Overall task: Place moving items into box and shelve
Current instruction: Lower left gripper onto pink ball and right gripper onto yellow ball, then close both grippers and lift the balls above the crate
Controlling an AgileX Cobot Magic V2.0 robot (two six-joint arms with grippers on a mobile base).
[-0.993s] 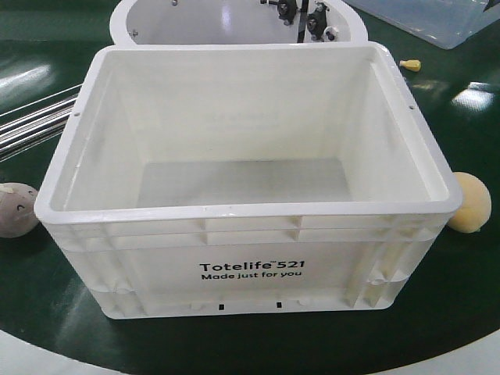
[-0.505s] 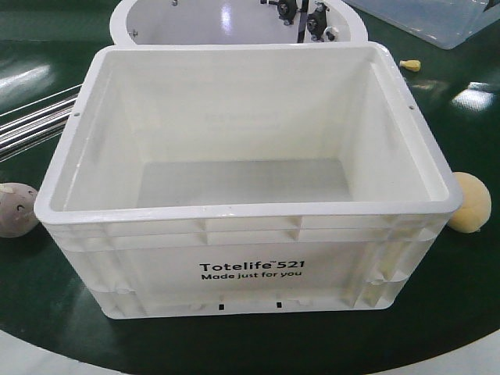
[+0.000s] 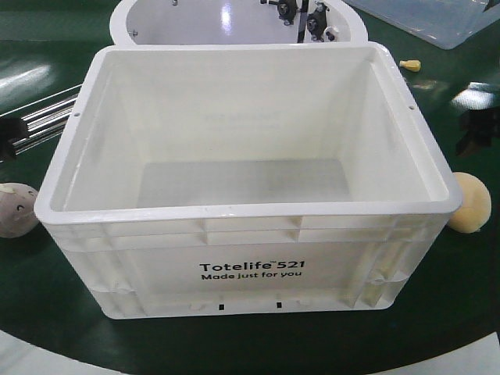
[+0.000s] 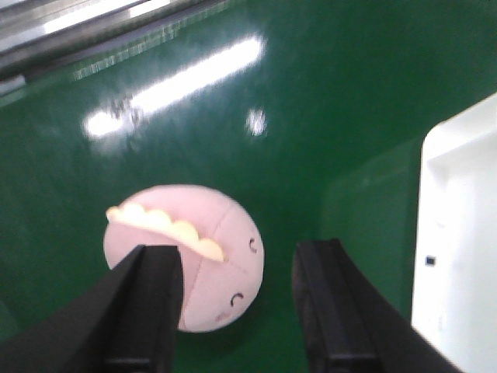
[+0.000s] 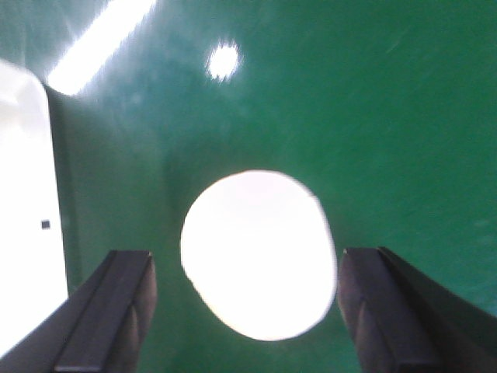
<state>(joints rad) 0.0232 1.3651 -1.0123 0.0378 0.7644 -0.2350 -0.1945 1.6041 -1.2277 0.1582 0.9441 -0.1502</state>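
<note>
Lettering reading "Totelife 521" faces the front camera on the white crate, which stands open-topped at the middle of the frame on the glossy green table, its bare floor showing. Outside it, the pinkish lump lies at the left edge of the frame and the yellowish lump at the right edge, each just beside the crate. In the left wrist view the left gripper hangs with jaws released over the pinkish lump; the left-hand finger overlaps the lump's edge, and I cannot tell whether they touch. In the right wrist view the right gripper has its jaws spread wide, with the yellowish lump, washed out to white, between them and apart from both. A clear tub sits at the upper right.
</note>
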